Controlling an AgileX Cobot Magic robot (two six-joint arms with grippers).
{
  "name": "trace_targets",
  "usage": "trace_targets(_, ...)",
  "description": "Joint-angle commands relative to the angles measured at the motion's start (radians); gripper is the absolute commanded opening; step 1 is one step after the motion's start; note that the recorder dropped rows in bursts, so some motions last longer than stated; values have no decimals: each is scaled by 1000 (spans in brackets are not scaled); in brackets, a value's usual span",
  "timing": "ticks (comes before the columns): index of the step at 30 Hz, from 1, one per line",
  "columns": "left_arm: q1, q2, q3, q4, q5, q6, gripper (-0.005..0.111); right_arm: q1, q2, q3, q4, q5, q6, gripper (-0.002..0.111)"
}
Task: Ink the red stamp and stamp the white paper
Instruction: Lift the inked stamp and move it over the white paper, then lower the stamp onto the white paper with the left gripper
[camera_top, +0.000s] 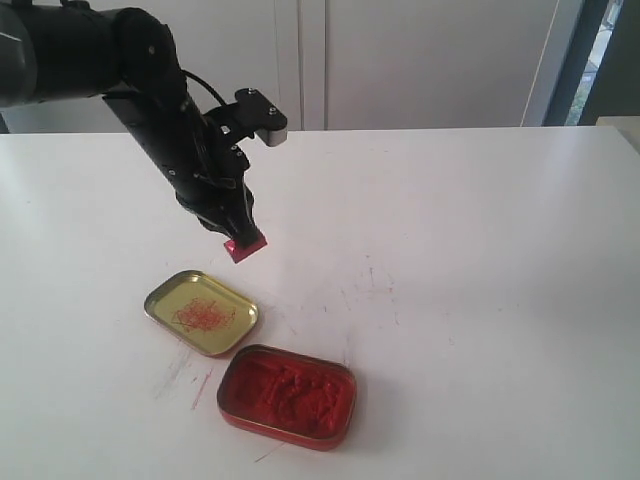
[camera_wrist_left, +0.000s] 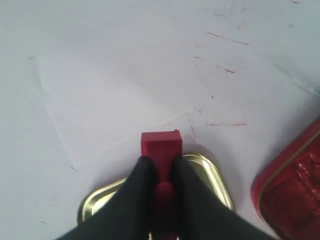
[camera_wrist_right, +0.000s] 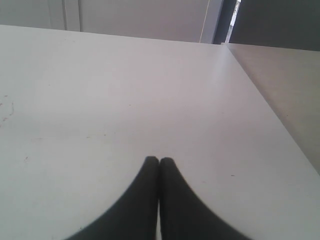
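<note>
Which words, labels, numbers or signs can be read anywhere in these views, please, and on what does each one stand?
None can be read.
The gold tin lid bears only red scribbles, not letters.
The red ink tin, the red stamp and the white paper show no print; the stamp's face is hidden.
The table carries only faint streaks.
</note>
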Motion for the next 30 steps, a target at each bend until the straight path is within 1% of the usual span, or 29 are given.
trace_targets(1, 5, 45, -75, -10, 17, -48, 0, 3, -6, 3, -8, -6, -2, 0)
trace_targets(7, 5, 131, -178, -6, 31, -103, 0, 3, -6, 3, -8, -6, -2, 0)
trace_targets(11, 5, 184, -243, 6, 65, -152, 0, 3, -6, 3, -8, -6, -2, 0)
trace_targets(17, -6, 239, -328, 140, 146, -299, 0, 3, -6, 3, -8, -6, -2, 0)
trace_targets(25, -11, 251, -361, 138, 142, -353, 0, 3, -6, 3, -8, -6, -2, 0)
trace_targets(30, -12, 253, -361, 92, 140, -355, 0, 3, -6, 3, -8, -6, -2, 0)
